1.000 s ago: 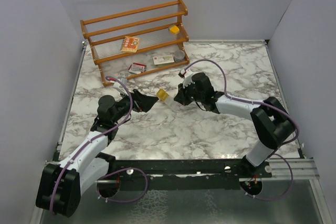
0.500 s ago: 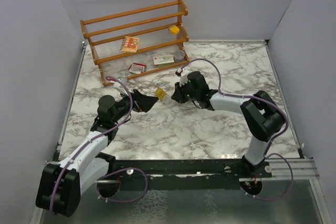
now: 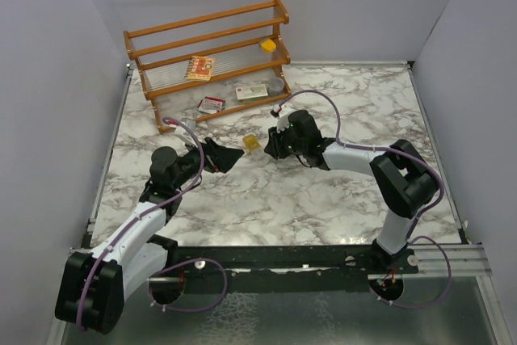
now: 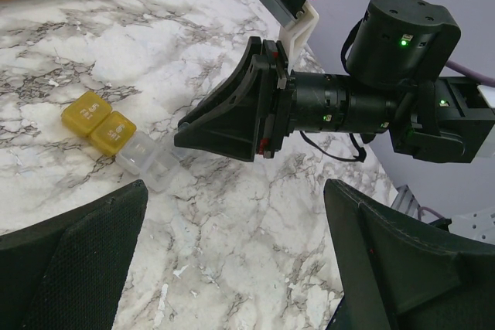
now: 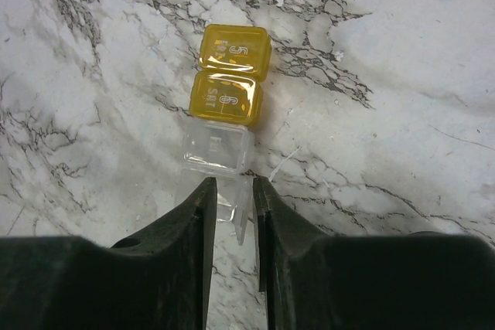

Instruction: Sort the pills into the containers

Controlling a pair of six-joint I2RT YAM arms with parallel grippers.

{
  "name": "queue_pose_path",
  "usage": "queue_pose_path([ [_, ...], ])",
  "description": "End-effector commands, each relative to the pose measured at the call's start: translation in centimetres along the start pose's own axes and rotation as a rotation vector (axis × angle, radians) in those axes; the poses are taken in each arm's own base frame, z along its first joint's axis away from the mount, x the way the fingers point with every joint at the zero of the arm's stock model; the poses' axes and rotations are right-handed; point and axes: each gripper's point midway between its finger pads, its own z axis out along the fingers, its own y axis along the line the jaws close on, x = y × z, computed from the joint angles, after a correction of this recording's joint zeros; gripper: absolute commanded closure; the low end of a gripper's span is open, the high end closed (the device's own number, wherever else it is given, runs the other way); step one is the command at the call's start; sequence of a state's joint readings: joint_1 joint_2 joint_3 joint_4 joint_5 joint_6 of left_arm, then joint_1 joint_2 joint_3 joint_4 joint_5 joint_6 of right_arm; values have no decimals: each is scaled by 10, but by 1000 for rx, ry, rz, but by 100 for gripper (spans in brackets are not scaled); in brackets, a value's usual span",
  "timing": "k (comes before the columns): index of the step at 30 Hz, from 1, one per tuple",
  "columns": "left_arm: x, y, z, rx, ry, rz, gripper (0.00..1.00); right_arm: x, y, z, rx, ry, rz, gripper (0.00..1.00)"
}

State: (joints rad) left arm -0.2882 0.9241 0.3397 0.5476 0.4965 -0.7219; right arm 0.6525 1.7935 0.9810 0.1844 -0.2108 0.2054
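The pills show as two small yellow pieces [image 5: 230, 75] marked 5 and 6. They are joined in a row with two clear cells [image 5: 218, 147] and lie on the marble at mid-table [image 3: 251, 144]. My right gripper [image 5: 232, 191] is opening around the clear end of this strip, the yellow pieces pointing away from it. The left wrist view shows the strip [image 4: 100, 121] flat on the table with the right gripper [image 4: 186, 133] at its clear end. My left gripper [image 3: 232, 159] is open and empty, just left of the strip. The bottle and the vial are out of view.
A wooden rack [image 3: 161, 34] stands at the back left. It holds a yellow cube [image 3: 268, 45], a low grey tin [image 3: 277, 85] and printed boxes [image 3: 199, 67]. Another box [image 3: 212, 104] lies in it too.
My right gripper has moved a little down and to the left with the strip, which tilted and now lies flat. The left arm has not moved.
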Motion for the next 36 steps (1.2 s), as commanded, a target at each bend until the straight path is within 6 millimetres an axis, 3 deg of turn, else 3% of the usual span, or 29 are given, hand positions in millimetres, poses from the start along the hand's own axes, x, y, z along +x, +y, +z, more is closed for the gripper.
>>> queue_pose_path([
  [1, -8, -1, 1, -2, -21, 15, 1, -15, -5, 2, 29, -35, -16, 73],
  [6, -8, -2, 1, 2, -21, 16, 1, -29, -5, -5, 48, -66, -43, 70],
  [12, -8, -1, 3, 1, -16, 17, 1, -71, -7, -21, 94, -134, -111, 68],
  [16, -8, 0, 3, -2, -15, 26, 1, -102, -6, -43, 131, -201, -141, 68],
  [20, -11, 1, 4, -8, -24, 35, 1, -117, -20, -71, 254, -243, -126, 68],
  [26, -13, 0, 6, -2, -22, 48, 1, -101, -58, -109, 503, -237, -80, 68],
  [31, -12, 1, 7, -4, -16, 53, 1, -79, -63, -112, 520, -191, -66, 68],
  [34, -12, 3, 7, -10, -18, 60, 1, -68, -67, -107, 535, -174, -41, 58],
  [36, -10, 3, 6, -7, -14, 65, 1, -64, -68, -103, 533, -177, -32, 41],
])
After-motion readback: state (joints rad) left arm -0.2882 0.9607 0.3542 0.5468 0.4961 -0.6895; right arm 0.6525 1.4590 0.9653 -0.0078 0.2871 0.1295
